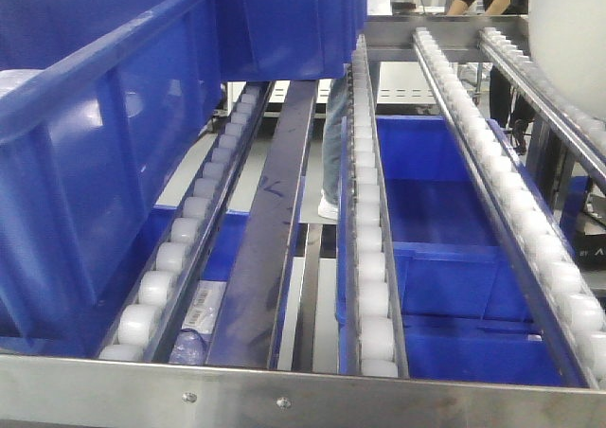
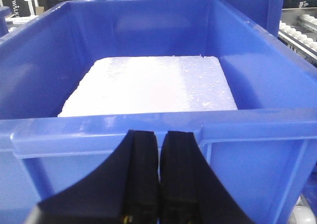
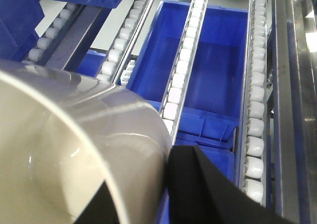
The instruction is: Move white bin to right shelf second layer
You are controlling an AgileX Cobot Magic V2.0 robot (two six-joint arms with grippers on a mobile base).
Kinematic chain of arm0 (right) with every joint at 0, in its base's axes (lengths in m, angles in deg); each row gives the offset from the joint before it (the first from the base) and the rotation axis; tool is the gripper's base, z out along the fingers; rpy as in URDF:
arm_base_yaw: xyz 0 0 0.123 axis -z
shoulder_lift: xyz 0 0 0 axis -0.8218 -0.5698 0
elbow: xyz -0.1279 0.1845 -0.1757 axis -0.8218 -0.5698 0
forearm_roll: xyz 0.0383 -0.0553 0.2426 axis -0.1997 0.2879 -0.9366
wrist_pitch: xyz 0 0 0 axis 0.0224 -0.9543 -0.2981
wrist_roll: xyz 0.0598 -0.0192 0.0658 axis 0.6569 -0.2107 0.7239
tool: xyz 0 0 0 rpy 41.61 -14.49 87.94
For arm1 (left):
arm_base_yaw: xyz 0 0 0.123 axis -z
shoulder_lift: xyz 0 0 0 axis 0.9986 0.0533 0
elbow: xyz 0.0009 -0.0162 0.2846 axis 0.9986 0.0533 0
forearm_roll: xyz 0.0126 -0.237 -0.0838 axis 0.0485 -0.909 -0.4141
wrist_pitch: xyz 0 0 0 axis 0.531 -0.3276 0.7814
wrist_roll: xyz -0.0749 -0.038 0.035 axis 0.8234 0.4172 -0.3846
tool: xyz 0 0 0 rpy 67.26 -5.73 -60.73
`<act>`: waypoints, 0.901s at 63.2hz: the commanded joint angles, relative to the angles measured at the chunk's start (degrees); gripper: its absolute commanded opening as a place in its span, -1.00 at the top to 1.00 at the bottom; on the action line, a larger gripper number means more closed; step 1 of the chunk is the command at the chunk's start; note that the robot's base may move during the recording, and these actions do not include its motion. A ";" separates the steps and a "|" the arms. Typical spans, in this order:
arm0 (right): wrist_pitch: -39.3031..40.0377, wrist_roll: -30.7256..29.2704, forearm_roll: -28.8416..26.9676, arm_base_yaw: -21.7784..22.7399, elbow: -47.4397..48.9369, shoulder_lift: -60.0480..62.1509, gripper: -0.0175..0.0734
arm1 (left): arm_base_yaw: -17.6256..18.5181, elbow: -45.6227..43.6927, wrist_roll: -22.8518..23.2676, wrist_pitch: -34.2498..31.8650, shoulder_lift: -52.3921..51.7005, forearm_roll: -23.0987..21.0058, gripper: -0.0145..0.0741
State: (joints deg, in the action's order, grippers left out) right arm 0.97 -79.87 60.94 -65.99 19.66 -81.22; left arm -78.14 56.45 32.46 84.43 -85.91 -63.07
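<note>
The roller shelf point(image 1: 379, 286) lay just under the white bin point(image 3: 74, 149), which the right claw point(image 3: 163, 194) pinched by its rim and should lower flat, while the left claw point(image 2: 159, 184) was closed on nothing.

The steel rack of white plastic roller rails point(image 1: 371, 258) is viewed low along its length from the front. It is shared, seen steeply downward, with the right wrist view point(image 3: 184, 65). The left wrist view is held close against a blue rectangular plastic crate point(image 2: 247, 149).

Matte black, wedge-shaped jaws on the left gripper point(image 2: 159, 184), tiny yellow marks near their base.
</note>
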 commanded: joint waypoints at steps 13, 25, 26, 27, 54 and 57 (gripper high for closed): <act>5.80 -0.09 -0.10 0.25 1.97 0.18 0.49 | 0.32 2.11 0.20 -4.81 -0.80 -0.31 0.48; 5.80 -0.09 -0.10 0.25 1.97 0.18 0.49 | 0.32 2.11 0.20 -4.81 -0.80 -0.31 0.48; 5.80 -0.09 -0.10 0.25 1.97 0.18 0.49 | 0.32 2.11 0.20 -4.81 -0.80 -0.31 0.48; 5.80 -0.09 -0.10 0.25 1.97 0.18 0.49 | 0.32 2.11 0.20 -4.81 -0.80 -0.31 0.48; 5.80 -0.09 -0.10 0.25 1.97 0.18 0.49 | 0.32 2.11 0.20 -4.81 -0.80 -0.31 0.48; 5.86 -0.09 -0.10 0.25 1.97 0.18 0.49 | 0.32 2.11 0.20 -4.81 -0.80 -0.31 0.48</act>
State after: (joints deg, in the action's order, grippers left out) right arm 0.97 -79.87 60.94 -65.99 19.66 -81.22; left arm -78.14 56.45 32.46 84.43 -85.91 -63.07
